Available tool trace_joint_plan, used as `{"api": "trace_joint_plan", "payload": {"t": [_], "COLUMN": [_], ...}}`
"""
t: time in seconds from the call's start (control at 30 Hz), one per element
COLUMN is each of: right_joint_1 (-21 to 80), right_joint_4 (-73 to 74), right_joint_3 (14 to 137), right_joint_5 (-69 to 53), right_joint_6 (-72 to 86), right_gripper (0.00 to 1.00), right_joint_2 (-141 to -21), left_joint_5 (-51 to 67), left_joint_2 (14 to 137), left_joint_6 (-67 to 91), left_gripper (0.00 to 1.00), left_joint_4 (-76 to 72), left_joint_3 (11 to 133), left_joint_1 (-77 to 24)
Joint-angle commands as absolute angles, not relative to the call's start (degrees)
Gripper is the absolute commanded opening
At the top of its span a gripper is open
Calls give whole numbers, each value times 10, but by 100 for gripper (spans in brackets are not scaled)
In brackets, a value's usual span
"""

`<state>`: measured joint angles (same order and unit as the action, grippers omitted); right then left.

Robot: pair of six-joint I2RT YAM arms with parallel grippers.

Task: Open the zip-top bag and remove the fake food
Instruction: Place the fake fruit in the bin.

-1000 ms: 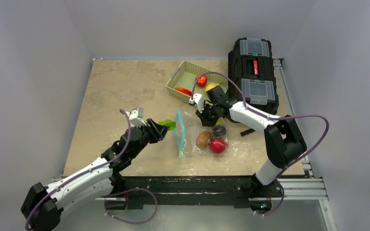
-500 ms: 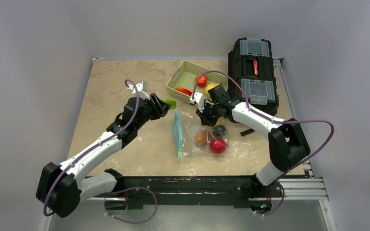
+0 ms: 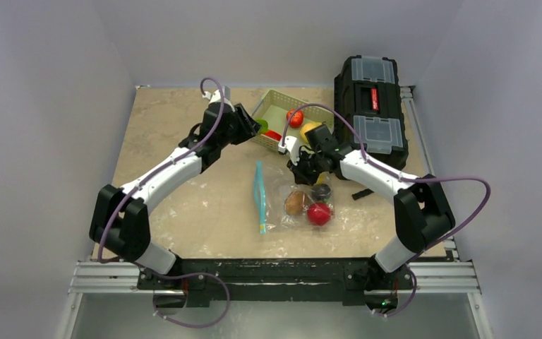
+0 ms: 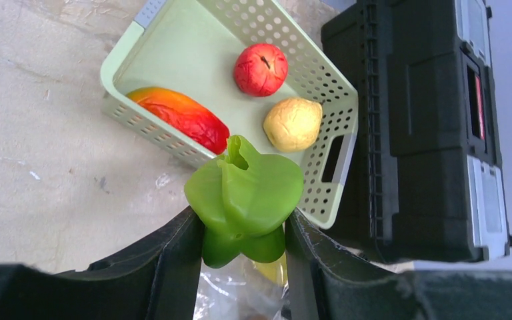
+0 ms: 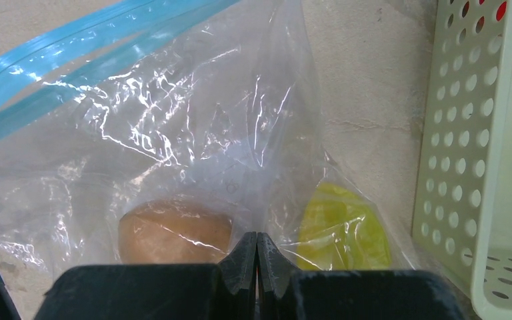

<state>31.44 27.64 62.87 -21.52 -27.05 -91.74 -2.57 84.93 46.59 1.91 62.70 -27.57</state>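
The zip-top bag [image 3: 289,206] lies flat mid-table, its teal zip strip [image 3: 259,194] on the left side. Inside it sit a brown piece [image 3: 296,203], a red one [image 3: 318,213] and a dark one [image 3: 320,191]. My right gripper [image 5: 257,243] is shut, pinching the clear plastic of the bag [image 5: 193,107] at its far edge, between the brown piece [image 5: 173,230] and a yellow-green piece [image 5: 340,230]. My left gripper [image 4: 243,227] is shut on a green pepper [image 4: 247,197] and hovers at the near edge of the green basket [image 4: 117,60].
The basket [image 3: 254,116] holds a red apple [image 4: 260,69], a pale yellow piece [image 4: 293,124] and a red-orange piece [image 4: 180,117]. A black toolbox [image 3: 370,106] stands right of it, close to the right arm.
The left arm has carried the green pepper from beside the bag's zip strip up and away to the basket's near edge. The right gripper stayed pinched on the bag.
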Motion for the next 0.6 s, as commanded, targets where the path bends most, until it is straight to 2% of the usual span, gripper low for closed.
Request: {"api": "trace_joint_plan", "payload": {"t": [0.0,0.23,0.53,0.57], "right_joint_1": [314,314,314,314], "right_joint_4": [276,276,276,275], "right_joint_3": [628,628,627,627], "right_joint_5": [-231,-229,-229,-228], "right_joint_6": [-278,-278,-279,-279], "right_gripper": [0,0,0,0], "right_joint_2": [-893,-890,-890,-890], "left_joint_5": [-48,-49,-49,-42], "left_joint_2": [901,996,1064,1072], "left_joint_6": [504,537,537,539], "left_gripper": [0,0,0,6], "left_joint_4": [73,162,191,194], "left_joint_3": [708,828,912,920], "left_joint_1": [-269,-266,-263,-261]}}
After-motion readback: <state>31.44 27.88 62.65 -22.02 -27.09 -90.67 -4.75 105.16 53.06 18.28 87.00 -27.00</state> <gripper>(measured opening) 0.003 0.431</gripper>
